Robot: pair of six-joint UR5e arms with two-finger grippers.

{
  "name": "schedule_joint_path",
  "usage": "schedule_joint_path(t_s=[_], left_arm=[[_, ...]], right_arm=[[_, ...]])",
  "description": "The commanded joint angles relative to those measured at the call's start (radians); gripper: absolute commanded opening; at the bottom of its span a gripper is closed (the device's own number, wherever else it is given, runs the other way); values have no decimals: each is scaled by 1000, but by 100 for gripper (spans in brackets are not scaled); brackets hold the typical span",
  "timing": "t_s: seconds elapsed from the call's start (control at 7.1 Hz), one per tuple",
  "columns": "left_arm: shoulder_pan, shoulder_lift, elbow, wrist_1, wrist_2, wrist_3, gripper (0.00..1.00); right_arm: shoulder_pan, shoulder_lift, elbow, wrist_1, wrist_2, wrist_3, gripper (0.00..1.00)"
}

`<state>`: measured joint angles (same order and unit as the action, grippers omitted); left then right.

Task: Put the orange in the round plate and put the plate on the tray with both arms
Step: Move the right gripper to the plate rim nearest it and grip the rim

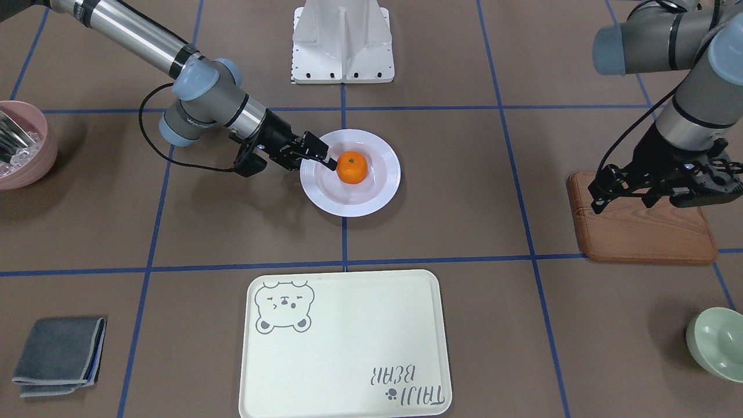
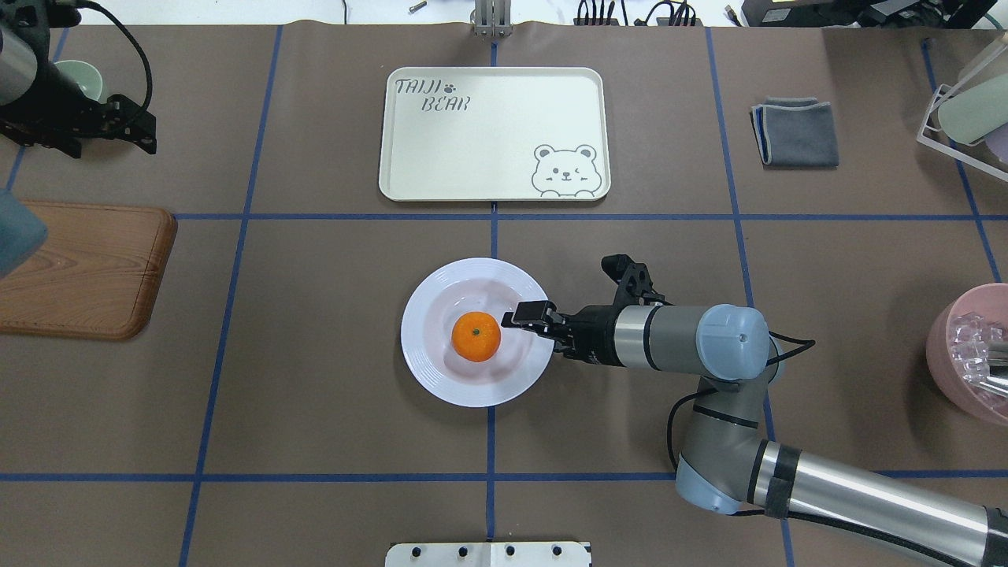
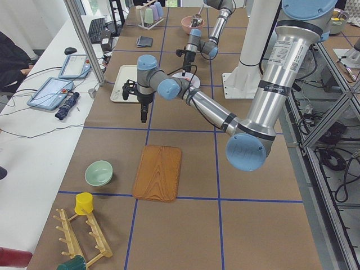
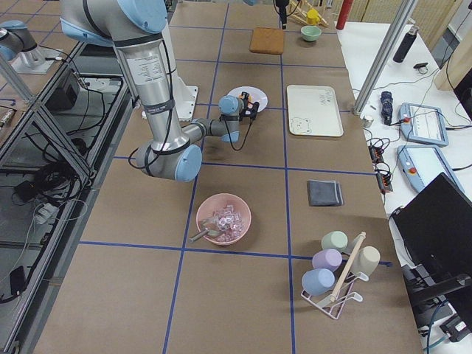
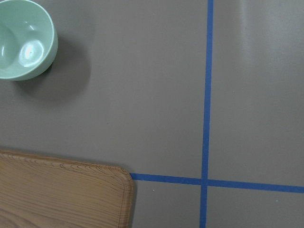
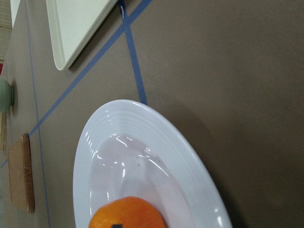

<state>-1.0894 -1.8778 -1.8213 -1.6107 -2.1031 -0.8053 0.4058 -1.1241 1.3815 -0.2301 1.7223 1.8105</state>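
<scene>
the orange [image 2: 476, 336] sits in the middle of the round plate [image 2: 429, 370] at the table's centre, so we judge the first step done and the two-arm carry in hand. our right gripper [image 2: 520, 315] is at the plate's right rim, one finger reaching over it to the fruit. the other finger is hidden, so we cannot tell if it pinches the rim. our left gripper [image 1: 624, 200] hangs spread wide above bare table beside the wooden board [image 1: 644, 238] near the table's left end. next, we think, it must take the opposite rim, then both lift level toward the tray [image 2: 488, 134] at the far edge.
</scene>
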Motion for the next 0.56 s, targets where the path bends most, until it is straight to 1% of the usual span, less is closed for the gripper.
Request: schedule_joint_path(t_s=[0.0, 0.28, 0.42], left_arm=[[0, 0, -1, 0, 0, 0, 99], [-1, 2, -1, 2, 2, 0, 99], [-1, 2, 0, 2, 2, 0, 99]], right_arm=[[1, 9, 1, 1, -10, 3, 0], [1, 27, 2, 2, -21, 25, 0], [1, 42, 5, 3, -65, 65, 0]])
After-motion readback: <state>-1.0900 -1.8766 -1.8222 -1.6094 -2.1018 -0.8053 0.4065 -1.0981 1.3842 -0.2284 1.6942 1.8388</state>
